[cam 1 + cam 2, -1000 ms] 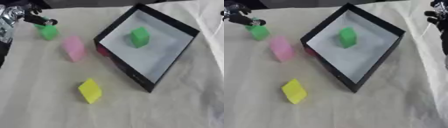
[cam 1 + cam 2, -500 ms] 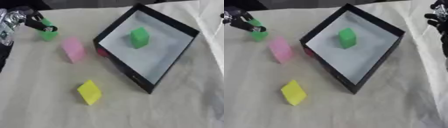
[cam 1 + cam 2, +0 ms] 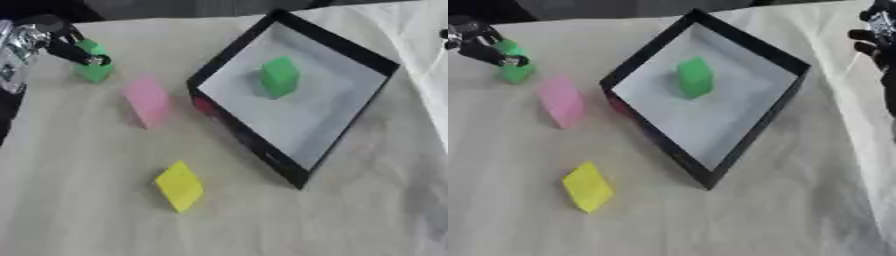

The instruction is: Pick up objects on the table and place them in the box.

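Left hand (image 3: 39,42) pinches the green block (image 3: 93,67) near the table's (image 3: 87,215) far-left corner — right hand's (image 3: 877,40) fingers open, empty.

A staged test setup, like a robotics lab bench rather than a home or shop. The bench (image 3: 79,220) is covered edge to edge with a plain, slightly wrinkled cream cloth. On it lie only simple props: a shallow black box (image 3: 297,165) with a pale floor, a green block (image 3: 279,76) inside it, and plain coloured blocks outside it: a pink block (image 3: 146,100), a yellow block (image 3: 179,185) and a second green block (image 3: 93,67) at the far left. A black and silver robot left hand (image 3: 35,42) reaches in at the upper left. Beyond the far edge of the bench the background is dark and cannot be made out.
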Controlling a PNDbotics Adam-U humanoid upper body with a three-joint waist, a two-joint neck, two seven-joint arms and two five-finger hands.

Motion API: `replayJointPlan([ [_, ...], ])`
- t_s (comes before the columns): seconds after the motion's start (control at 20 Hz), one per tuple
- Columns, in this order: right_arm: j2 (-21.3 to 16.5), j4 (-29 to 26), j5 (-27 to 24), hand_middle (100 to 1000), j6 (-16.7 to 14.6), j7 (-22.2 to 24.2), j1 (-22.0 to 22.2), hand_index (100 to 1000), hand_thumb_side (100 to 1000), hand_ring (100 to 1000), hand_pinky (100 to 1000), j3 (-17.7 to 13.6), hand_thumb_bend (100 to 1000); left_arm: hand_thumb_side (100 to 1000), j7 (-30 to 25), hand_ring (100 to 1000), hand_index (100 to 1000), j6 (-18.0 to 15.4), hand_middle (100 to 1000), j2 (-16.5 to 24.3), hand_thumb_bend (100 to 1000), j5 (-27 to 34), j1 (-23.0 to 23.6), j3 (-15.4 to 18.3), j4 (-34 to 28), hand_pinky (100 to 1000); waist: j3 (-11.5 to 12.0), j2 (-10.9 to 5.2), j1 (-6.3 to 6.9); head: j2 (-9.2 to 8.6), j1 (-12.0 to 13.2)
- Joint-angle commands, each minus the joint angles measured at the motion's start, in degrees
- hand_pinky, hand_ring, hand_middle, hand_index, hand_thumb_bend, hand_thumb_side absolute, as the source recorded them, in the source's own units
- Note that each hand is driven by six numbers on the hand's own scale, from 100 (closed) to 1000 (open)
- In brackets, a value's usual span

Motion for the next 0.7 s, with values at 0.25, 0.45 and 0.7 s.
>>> replayJointPlan([
  [0.25, -1.51, -0.02, 0.43, 818, 0.01, 0.53, -0.34, 899, 574, 785, 876, -0.21, 100, 488, 1.97, 796, 858, 0.72, 760, 1.20, 527, 1.69, -1.21, 0.64, -1.06, 875, 0.13, 0.05, 0.09, -0.42, 0.24],
  [0.45, -1.60, 0.15, 0.58, 818, 0.13, 1.04, -0.15, 900, 578, 785, 876, -0.13, 100, 484, 4.12, 802, 861, 1.73, 766, 1.40, 550, 1.91, -2.04, 0.78, -2.06, 879, 0.34, 0.01, 0.07, 0.01, 0.17],
  [0.7, -1.64, 0.19, 0.60, 818, 0.10, 1.27, -0.18, 900, 582, 785, 877, -0.15, 100, 466, 6.03, 816, 876, 3.24, 782, 1.65, 644, 0.89, -2.18, 0.96, -1.97, 891, 0.41, 0.01, 0.02, -0.19, 0.11],
])
